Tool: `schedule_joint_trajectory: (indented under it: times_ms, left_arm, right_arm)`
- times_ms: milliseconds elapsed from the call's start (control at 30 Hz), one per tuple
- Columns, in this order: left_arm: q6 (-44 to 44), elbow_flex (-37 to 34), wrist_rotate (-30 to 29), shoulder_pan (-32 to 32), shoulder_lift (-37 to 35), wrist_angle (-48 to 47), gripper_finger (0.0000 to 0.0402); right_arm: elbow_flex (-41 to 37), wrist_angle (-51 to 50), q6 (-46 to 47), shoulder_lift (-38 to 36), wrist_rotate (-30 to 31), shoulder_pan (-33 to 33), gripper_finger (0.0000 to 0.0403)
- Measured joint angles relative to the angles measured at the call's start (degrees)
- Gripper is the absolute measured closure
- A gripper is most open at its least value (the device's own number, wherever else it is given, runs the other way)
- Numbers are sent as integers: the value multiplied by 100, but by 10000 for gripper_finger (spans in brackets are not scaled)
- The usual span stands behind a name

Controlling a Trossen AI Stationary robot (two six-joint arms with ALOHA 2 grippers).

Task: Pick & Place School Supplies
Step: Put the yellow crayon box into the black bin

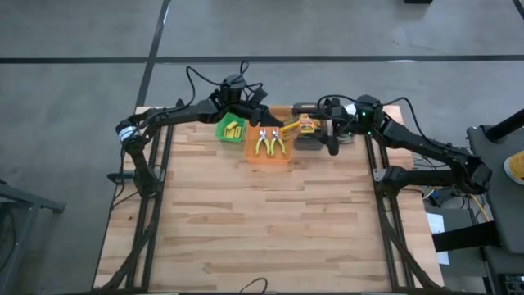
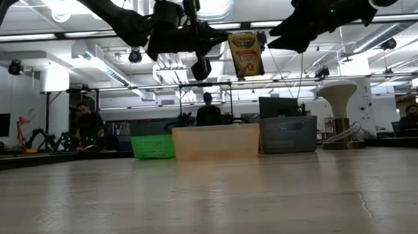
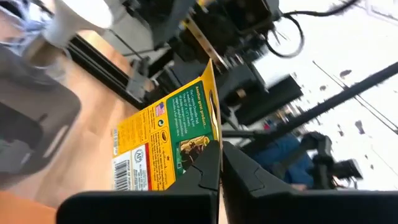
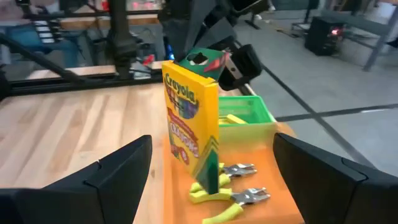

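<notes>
The left gripper (image 3: 219,163) is clenched on the edge of a crayon box (image 4: 188,127), holding it in the air over the far end of the table, above the gap between the orange tray (image 1: 268,154) and the black tray (image 2: 289,134). The right gripper (image 4: 211,163) faces the box with its jaws spread wide to either side of it and not touching it, so a handover looks about to happen.

Sorting is partly done: short yellow blocks (image 1: 233,128) lie in the green tray (image 1: 221,129), and 2 yellow-handled pliers (image 1: 268,144) lie in the orange tray. The black tray's contents cannot be made out, though it seems the likely home for the box.

The wooden table (image 1: 262,229) is pale butcher-block, bare across its near half. Beyond it is a workshop with ceiling lights, a white round object (image 2: 338,96), and people (image 2: 209,111) seated at benches.
</notes>
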Motion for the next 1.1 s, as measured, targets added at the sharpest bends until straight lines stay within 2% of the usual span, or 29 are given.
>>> schedule_joint_trajectory:
  times_ms: [267, 400, 600, 1000, 1100]
  left_arm:
    - [204, 0, 342, -78, 0, 46, 398]
    - [229, 0, 344, -129, 0, 59, 397]
    - [255, 2, 344, -160, 0, 95, 398]
    - [257, 2, 343, -163, 0, 118, 398]
    - [257, 2, 349, -162, 0, 118, 399]
  right_arm:
    - [0, -2, 167, 2, -264, -58, 92]
    - [0, 0, 1050, 4, -500, -53, 100]
    - [0, 1, 2191, 4, -514, -53, 106]
    - [0, 108, 2257, 75, -526, -40, 95]
    - [0, 252, 1855, 223, -520, 45, 100]
